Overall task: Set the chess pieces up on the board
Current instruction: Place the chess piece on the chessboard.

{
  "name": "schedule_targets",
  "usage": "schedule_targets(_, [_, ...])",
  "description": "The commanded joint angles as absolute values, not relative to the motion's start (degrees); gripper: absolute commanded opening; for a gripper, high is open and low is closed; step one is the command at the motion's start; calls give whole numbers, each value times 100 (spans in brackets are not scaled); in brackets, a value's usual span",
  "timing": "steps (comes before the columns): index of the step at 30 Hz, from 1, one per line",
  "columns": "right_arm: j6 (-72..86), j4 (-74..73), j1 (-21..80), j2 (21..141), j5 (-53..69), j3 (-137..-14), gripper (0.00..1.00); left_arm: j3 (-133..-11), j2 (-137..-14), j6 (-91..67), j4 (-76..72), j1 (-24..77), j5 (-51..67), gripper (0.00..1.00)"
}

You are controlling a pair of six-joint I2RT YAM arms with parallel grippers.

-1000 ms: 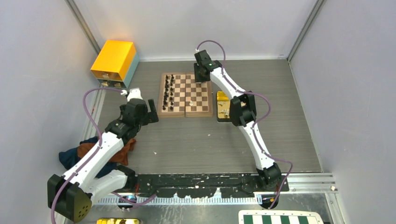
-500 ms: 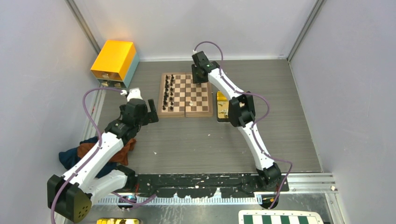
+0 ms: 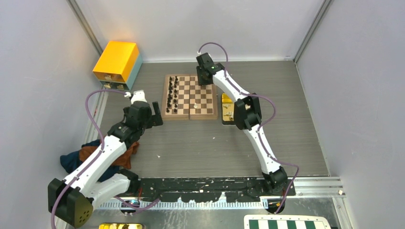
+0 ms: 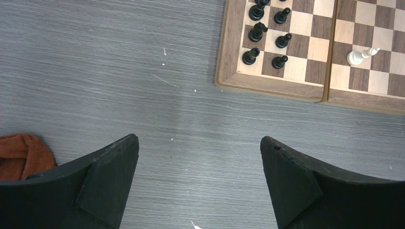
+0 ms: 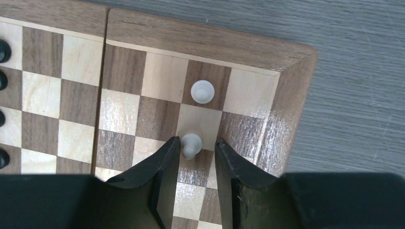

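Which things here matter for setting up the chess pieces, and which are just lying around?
Job: wooden board, black pieces, white pieces.
Lying about: yellow box, cloths, green-and-white checkered board.

The board [image 3: 200,102] at the desk's [image 3: 200,148] 12 o'clock.
Two files of chess pieces [image 3: 173,95] line its 9 o'clock side, a lone piece [image 3: 195,104] toward 6, a far piece [image 5: 201,90] and near piece [image 5: 191,144] by its 1 o'clock corner. Around it: tray [image 3: 228,109] at 3, box [image 3: 117,62] at 10, cloth [image 3: 86,155] at 8.
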State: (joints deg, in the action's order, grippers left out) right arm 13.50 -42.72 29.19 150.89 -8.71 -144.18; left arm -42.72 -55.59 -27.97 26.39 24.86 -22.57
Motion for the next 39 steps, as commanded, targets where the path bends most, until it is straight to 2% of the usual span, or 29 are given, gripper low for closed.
schedule_targets(1, [1136, -4027, 2948, 14363, -1106, -14279, 39, -4364, -5439, -2753, 2402, 2540, -2334, 100])
schedule_targets(14, [1094, -3891, 3010, 13828, -963, -13368, 36, -4359, -5423, -2896, 2436, 2549, -2215, 99])
schedule_targets(21, [1093, -3859, 3000, 13828, -1075, -13313, 32, -4364, -5399, -2878, 2464, 2549, -2234, 99])
schedule_targets(39, [1092, -3993, 2922, 14153, -1108, -13616, 31, -4363, -5522, -2775, 2352, 2549, -2295, 99])
